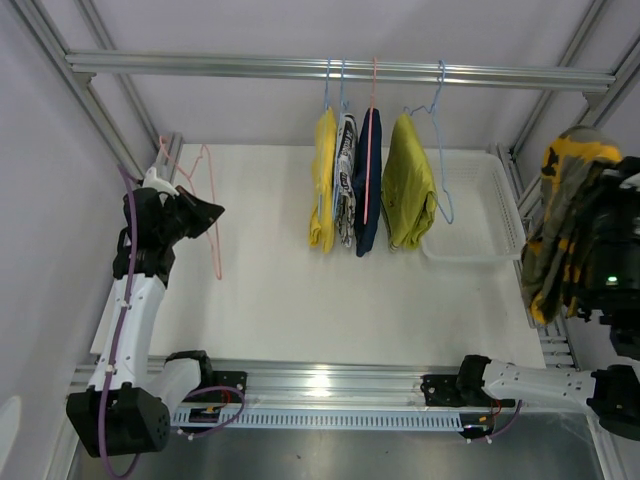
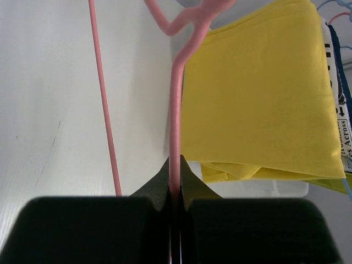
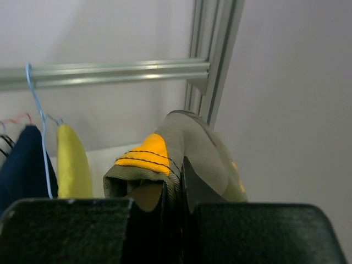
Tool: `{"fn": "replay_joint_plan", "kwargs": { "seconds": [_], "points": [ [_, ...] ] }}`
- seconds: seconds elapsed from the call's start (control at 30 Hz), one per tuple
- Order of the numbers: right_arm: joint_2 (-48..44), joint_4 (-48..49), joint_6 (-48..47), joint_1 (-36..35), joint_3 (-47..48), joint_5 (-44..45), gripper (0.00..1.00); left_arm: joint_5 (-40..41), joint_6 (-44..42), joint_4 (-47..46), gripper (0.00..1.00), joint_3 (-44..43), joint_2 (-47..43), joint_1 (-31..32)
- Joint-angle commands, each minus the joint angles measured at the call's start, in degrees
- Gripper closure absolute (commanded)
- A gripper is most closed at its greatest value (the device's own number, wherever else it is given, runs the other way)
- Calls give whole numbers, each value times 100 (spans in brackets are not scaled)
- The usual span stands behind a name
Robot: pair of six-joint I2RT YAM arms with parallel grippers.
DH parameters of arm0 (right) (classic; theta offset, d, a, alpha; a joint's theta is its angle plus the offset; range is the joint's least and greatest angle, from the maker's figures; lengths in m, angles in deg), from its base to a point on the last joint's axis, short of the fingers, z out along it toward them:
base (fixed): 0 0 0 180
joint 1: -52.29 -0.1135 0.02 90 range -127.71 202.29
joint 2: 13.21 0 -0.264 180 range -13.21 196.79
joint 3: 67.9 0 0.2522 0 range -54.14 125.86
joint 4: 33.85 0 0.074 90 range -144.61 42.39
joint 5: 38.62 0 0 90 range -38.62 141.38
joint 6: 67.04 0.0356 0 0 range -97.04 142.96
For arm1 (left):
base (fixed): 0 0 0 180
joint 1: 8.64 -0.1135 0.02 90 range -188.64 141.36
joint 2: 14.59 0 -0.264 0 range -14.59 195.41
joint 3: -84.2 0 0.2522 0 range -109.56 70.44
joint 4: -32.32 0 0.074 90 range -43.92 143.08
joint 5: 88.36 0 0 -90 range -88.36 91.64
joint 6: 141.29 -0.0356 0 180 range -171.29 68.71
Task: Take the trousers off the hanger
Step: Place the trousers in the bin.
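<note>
Camouflage trousers olive-yellow, bunched, draped limp from right hand.

White tabletop, aluminium rail, pale walls

Camouflage trousers hang bunched at far right. Yellow pair, black-and-white pair, navy pair and mustard-olive pair hang folded over hangers, side by side.
</note>
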Motion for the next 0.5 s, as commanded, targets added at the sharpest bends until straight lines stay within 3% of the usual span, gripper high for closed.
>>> {"fn": "replay_joint_plan", "kwargs": {
  "seconds": [0.0,0.3,0.47],
  "points": [
    [-194,-617,1091,-6,-593,-369,100,55,-197,-64,99,-268,-70,99],
    [-599,-697,1980,134,-2097,-298,100,64,-232,-11,99,-295,-52,161],
    [-415,-1293,2814,958,-2335,-919,100,64,-267,7,99,-321,-52,196]
  ]
}}
